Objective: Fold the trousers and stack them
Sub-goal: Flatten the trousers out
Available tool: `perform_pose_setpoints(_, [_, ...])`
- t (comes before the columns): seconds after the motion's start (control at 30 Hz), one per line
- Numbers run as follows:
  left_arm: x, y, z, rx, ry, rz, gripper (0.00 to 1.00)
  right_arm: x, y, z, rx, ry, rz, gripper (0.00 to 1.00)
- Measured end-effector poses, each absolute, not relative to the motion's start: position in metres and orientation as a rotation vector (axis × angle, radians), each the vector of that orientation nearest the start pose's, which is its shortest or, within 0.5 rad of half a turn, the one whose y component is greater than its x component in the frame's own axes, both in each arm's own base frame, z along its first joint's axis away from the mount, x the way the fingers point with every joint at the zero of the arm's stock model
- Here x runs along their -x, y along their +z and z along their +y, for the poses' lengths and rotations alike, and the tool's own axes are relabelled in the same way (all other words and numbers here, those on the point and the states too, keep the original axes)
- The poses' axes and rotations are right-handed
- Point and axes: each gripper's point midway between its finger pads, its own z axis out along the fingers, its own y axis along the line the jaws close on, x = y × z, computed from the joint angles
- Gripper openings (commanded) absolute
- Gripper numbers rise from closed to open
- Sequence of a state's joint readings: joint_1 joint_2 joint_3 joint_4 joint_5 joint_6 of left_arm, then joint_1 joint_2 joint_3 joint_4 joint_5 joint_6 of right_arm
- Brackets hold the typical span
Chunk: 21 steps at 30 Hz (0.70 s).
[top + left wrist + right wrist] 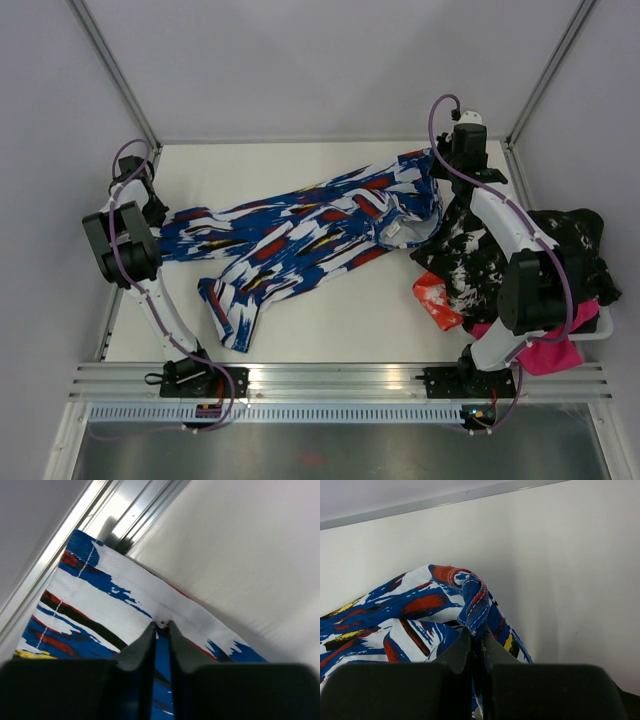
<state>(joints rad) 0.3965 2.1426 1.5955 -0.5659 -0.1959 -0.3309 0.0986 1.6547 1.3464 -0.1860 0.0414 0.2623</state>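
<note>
From above, the trousers (pixel 300 235) are lying stretched slantwise across the white table (pixel 350 320). The waist end is reaching toward the far right corner and one leg is running out to the left edge, while the other leg is bending down toward the near side. The left gripper (pixel 160 215) is sitting at the tip of the left-reaching leg. The right gripper (pixel 438 165) is meeting the waist end. A pile of clothes (pixel 480 250) in black-and-white, pink and orange is lying just right of the trousers, under the right arm.

In the left wrist view, the left gripper (pixel 160 625) is pinching the hem edge of the trousers (pixel 100 610). Its fingers are standing almost together, with only a thin strip of blue fabric showing between them. The hem is lying flat on the table (pixel 250 555), close to a metal rail (pixel 135 510).

In the right wrist view, the right gripper (pixel 476 632) is pressing its fingers tight on a bunched fold of the trousers (pixel 395 615). The stitched edge is puckering up just above the fingertips. The rest of the fabric is spreading off to the left over the table (pixel 570 555).
</note>
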Motion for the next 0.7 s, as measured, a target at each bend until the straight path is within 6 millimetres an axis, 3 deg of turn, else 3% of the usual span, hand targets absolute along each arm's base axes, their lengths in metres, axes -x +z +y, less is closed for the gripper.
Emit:
perform_pose_setpoints(0.47, [-0.432, 0.026, 0.197, 0.93, 0.295, 2.491, 0.02, -0.494, 0.203, 0.026, -0.255, 0.128, 2.057, 0.0])
perform_pose_setpoints(0.57, [-0.434, 0.049, 0.196, 0.917, 0.291, 2.448, 0.02, -0.494, 0.206, 0.018, -0.272, 0.118, 2.056, 0.0])
perform_pose_setpoints(0.7, [-0.443, 0.112, 0.194, 0.872, 0.248, 2.319, 0.02, -0.497, 0.222, 0.011, -0.286, 0.118, 2.03, 0.0])
